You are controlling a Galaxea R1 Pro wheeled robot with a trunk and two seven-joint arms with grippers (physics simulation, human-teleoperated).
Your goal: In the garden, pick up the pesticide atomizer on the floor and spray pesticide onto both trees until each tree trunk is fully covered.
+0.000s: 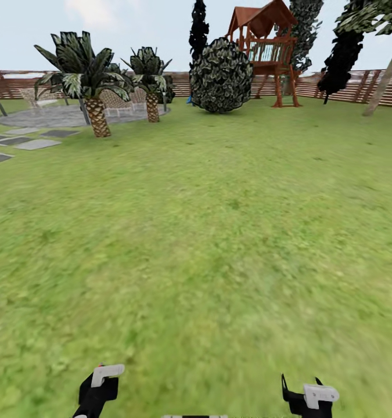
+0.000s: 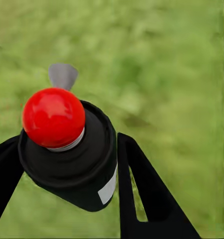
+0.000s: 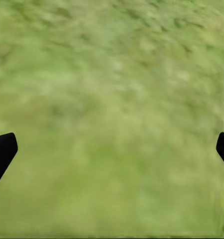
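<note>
You are looking out over a big green lawn (image 1: 219,232), and your two arms are showing at the bottom of the head view. Your left hand (image 2: 67,164) is squeezing the spray bottle (image 2: 77,164) between its two black fingers (image 2: 142,194), one finger on each side, touching the bottle's dark body. The bottle is carrying a round red ball (image 2: 53,117) on top, a small grey nozzle (image 2: 62,75) behind the ball, and a whitish label on its side. So the bottle is sitting in your left hand, up off the grass. In the head view your left hand (image 1: 100,386) is showing low on the left with a white part on it, but the bottle is too small to pick out there. Your right hand (image 3: 112,149) is standing wide open and holding nothing, with its two black fingertips (image 3: 2,149) far apart over blurry grass. In the head view your right hand (image 1: 309,397) is showing low on the right. Far ahead, a round dark bush (image 1: 220,75) is standing beside a red-brown wooden play tower (image 1: 268,52). Two short palm plants (image 1: 94,75) are growing on the left, near grey paving stones (image 1: 36,144). A brown slat fence (image 1: 346,87) is running along the back. A pale leaning tree trunk (image 1: 386,78) is showing at the far right, with dark leaves (image 1: 344,58) hanging near it.
</note>
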